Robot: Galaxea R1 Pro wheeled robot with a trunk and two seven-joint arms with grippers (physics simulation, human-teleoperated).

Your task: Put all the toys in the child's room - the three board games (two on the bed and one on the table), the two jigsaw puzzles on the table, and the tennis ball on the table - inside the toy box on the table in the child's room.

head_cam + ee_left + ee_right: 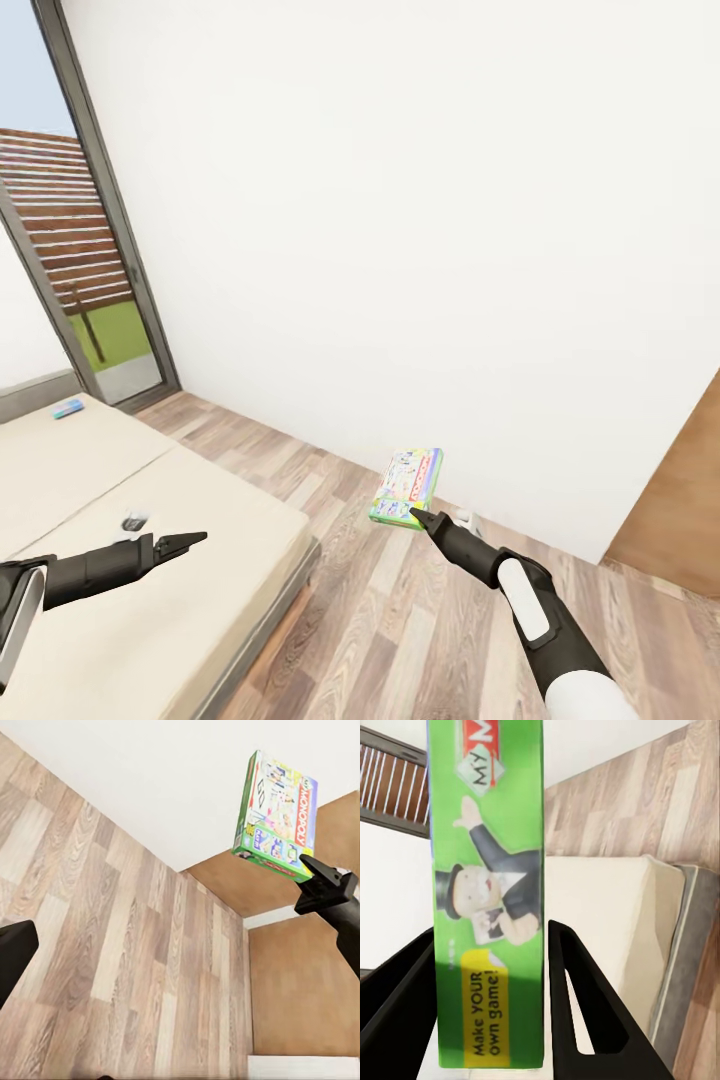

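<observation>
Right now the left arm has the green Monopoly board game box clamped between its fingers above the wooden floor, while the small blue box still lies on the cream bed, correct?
Not quite: the right gripper holds the green Monopoly board game box; the head view shows it. The right wrist view shows its fingers either side of the box. The left gripper holds nothing. The small blue box lies on the cream bed.

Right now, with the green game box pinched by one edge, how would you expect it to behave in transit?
Board game likely stays stiff, a flat cardboard box. Held near one end by the right gripper, it may pivot or slip. Probably light.
</observation>
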